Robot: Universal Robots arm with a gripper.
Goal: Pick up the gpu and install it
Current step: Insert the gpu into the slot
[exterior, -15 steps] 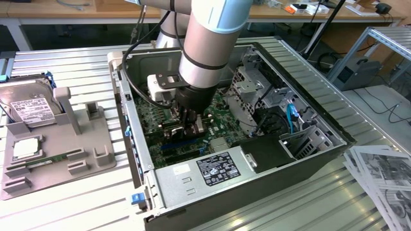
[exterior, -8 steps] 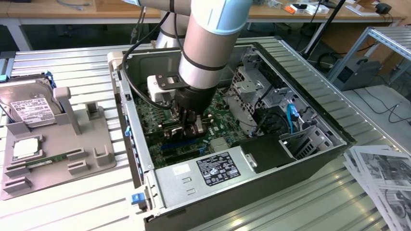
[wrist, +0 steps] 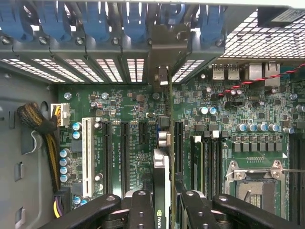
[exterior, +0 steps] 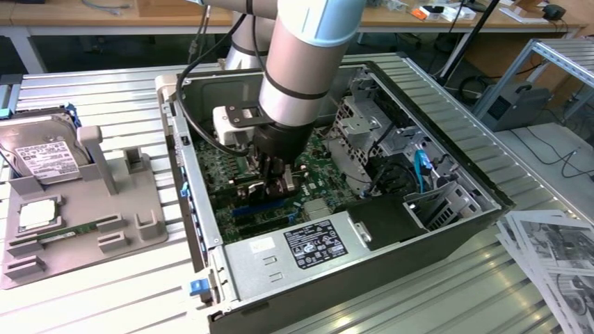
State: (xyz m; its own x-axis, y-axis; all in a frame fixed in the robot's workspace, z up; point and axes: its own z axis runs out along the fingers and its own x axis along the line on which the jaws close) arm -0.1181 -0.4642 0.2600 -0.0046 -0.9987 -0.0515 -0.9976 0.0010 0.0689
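A big metal table point(exterior: 111, 97) with long ridges holds everything. On it lies an open computer case point(exterior: 371, 278), flat on its side, so you can look right into it. The thick grey robot arm point(exterior: 302, 62) comes down from above and reaches into the case. On the exterior view's left, beside the case, sits a grey holder point(exterior: 139, 188) with slots. A hard drive point(exterior: 42, 156) with a white label leans in it, and a small green memory stick point(exterior: 55, 238) lies near its front. Some printed papers point(exterior: 552, 257) lie on the table on the exterior view's right. Inside the case is the green board point(wrist: 133, 109) with long black slots and one white slot. The gpu point(wrist: 162, 181) stands on its thin edge over this board, between the black slots. Its metal end reaches the back wall of the case, just under a row of blue clips point(wrist: 95, 24). I cannot tell if the card is pushed all the way into a slot. The gripper point(wrist: 167, 205) is low inside the case, and its black fingers point(wrist: 142, 210) are pressed on the two sides of the gpu, holding it tight.
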